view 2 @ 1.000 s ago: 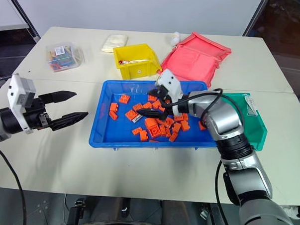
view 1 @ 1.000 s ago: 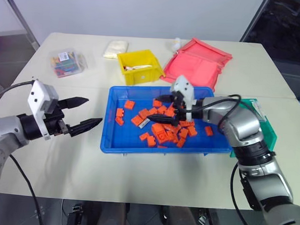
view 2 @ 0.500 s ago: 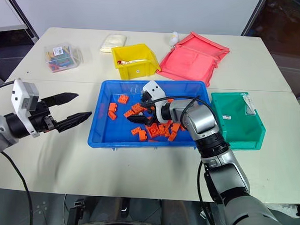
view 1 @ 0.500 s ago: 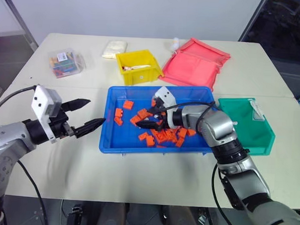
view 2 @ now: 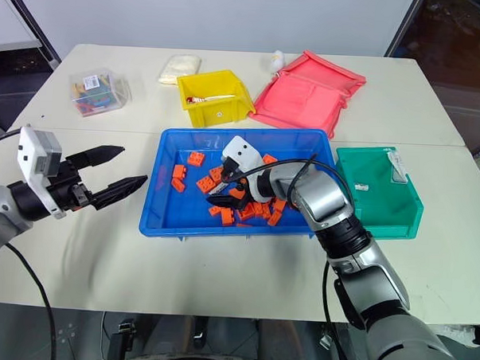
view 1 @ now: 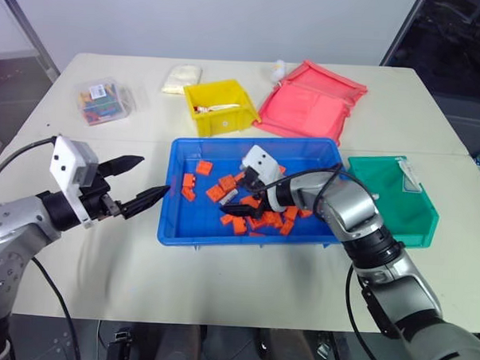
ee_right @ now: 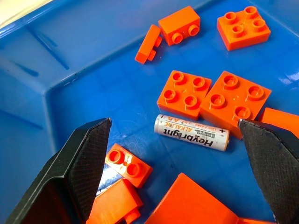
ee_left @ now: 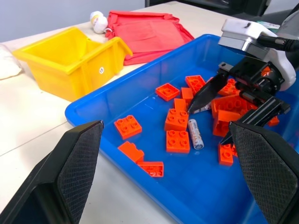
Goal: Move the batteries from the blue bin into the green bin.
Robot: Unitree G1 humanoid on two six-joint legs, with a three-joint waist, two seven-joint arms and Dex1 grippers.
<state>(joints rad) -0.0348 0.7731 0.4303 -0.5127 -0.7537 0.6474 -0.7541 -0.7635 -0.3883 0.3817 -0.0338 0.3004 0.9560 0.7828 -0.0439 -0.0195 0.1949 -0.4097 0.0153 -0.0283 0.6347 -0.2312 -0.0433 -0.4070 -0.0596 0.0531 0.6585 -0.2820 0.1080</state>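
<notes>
The right gripper (view 2: pixel 221 189) has swung left across the blue bin (view 2: pixel 168 218) and dropped toward the orange bricks (view 2: pixel 254 211); its jaws are spread wide, holding nothing, straddling a battery (ee_right: pixel 191 132) lying flat on the bin floor beside two bricks. It looks lined up for a pick, not yet closed. Battery label reads "Heybright", "AA", "ALKALINE". The green bin (view 2: pixel 377 226) sits right of the blue one with something small inside, too tiny to identify. The left gripper (view 1: pixel 134 183) hovers open outside the blue bin's left wall.
</notes>
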